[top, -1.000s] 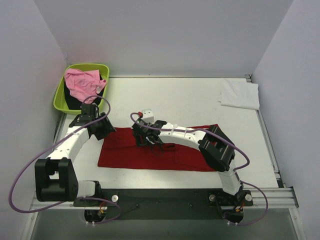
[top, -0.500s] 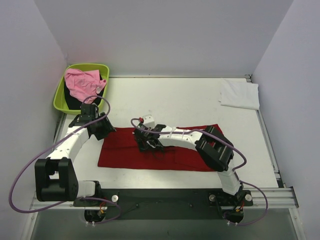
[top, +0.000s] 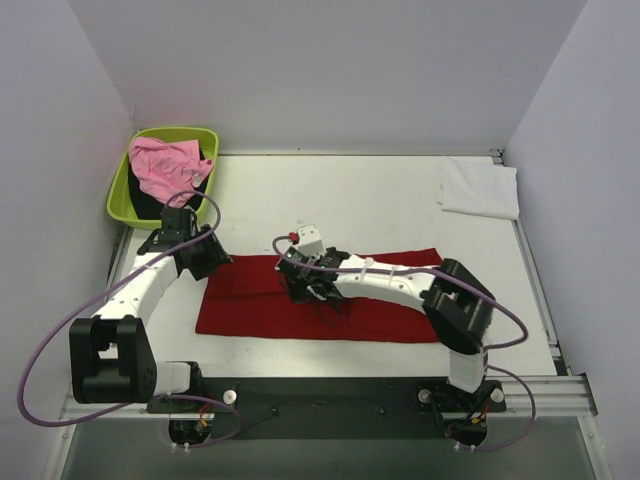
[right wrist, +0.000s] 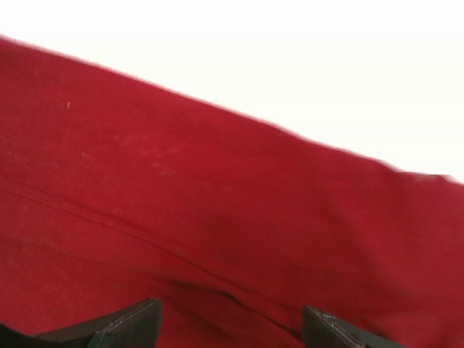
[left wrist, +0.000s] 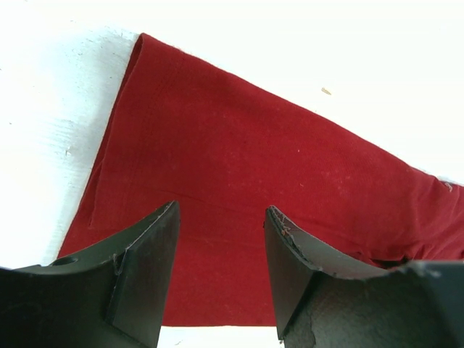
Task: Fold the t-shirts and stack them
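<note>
A deep red t-shirt lies flat on the table as a long folded strip. My left gripper hovers open over its left end; in the left wrist view the fingers stand apart above the red t-shirt, empty. My right gripper is open low over the strip's left-middle part; the right wrist view shows the red t-shirt with a seam and a small wrinkle between the wide-apart fingertips. A folded white t-shirt lies at the back right. A pink t-shirt lies on a black one in the tub.
The lime-green tub stands at the back left corner against the wall. White walls close in the table on three sides. Purple cables loop off both arms.
The right arm's elbow has swung right and its wrist has shifted slightly right and nearer over the red t-shirt. The left arm has not moved. Both grippers stay open.
</note>
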`<state>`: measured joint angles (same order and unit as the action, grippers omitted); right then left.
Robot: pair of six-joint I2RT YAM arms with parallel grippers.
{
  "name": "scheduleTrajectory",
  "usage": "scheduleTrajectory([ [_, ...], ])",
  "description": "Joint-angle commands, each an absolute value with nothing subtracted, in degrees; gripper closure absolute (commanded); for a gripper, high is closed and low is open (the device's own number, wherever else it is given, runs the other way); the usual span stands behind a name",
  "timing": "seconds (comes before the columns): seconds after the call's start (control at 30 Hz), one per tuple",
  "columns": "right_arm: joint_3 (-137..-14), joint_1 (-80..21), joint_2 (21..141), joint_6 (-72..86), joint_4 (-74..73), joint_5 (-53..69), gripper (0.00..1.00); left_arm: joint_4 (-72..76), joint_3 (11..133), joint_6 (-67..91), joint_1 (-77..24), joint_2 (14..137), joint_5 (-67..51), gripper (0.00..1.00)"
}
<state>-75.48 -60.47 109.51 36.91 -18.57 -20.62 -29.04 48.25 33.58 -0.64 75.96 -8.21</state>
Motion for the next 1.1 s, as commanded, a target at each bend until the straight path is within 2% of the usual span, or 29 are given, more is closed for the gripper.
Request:
scheduleTrajectory([
  [0.0, -70.69, -57.14, 95.47, 37.43, -23.55, -29.62, 0.23, -28.65, 49.48, 32.43, -0.35, 73.39, -9.49, 0.40],
  [0.1, -64.88, -49.88, 88.87, 39.89, -21.72, -27.17, 0.21, -29.35, 49.83, 31.82, -0.35, 72.08, -10.28, 0.40],
  [0.2, -56.62, -42.31, 84.38, 40.60, -16.19, -21.90, 0.11, -29.79, 49.83, 30.68, -0.35, 69.97, -11.34, 0.40],
  [0.27, -51.52, -38.78, 82.37, 40.61, -10.48, -16.56, 0.00, -29.88, 49.83, 29.97, 1.67, 68.82, -13.17, 0.38],
  [0.43, -46.41, -29.99, 82.53, 41.13, -0.99, -6.52, 0.00, -28.13, 49.40, 28.57, 2.37, 65.22, -17.92, 0.30],
  [0.57, -46.14, -27.87, 84.90, 41.31, 2.19, -3.52, 0.00, -27.34, 48.34, 28.65, 2.64, 63.37, -19.77, 0.24],
  [0.6, -46.23, -27.77, 85.25, 41.22, 2.81, -3.17, 0.00, -26.72, 48.08, 28.65, 2.55, 62.76, -19.95, 0.03],
  [1.07, -47.55, -24.96, 93.86, 42.45, 6.59, -1.32, 0.00, -26.19, 47.11, 27.95, 3.16, 62.23, -20.92, 0.02],
])
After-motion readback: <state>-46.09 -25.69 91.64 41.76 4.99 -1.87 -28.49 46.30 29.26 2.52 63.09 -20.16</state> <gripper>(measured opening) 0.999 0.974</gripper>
